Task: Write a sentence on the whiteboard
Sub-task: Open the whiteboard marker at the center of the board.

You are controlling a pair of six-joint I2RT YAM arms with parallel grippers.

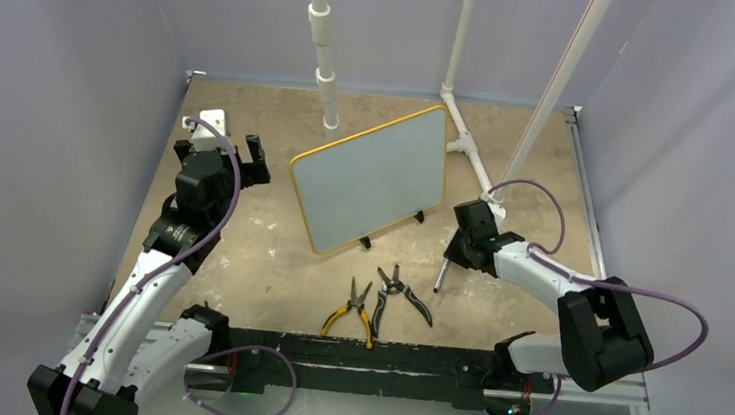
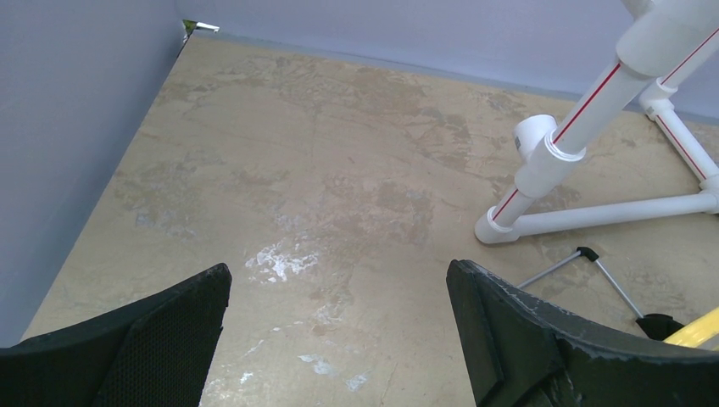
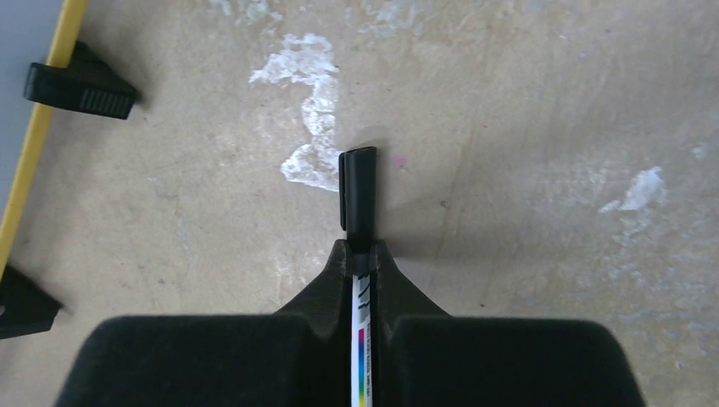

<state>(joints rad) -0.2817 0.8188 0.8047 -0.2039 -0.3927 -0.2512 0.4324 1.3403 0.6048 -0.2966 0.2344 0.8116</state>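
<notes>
Black-capped marker [image 3: 357, 191], one whiteboard [image 1: 372, 173], two pliers [image 1: 355, 309]

My right gripper [image 3: 359, 254] pinches the marker [image 3: 357, 191] near its cap: the black cap and much of the barrel show. The whiteboard [image 3: 32, 146] runs off my right wrist view's left edge, leaving just a strip of grey board, yellow rim and two feet [image 3: 80, 85], the lower one clipped. From above, my right fingertips are too dark and small to make out.

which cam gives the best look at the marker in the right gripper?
Right wrist: the marker sits dead centre, black cap pointing away, barrel clamped in the right gripper. Top external shows the marker only as a thin sliver below that gripper. Left wrist doesn't show it.
</notes>
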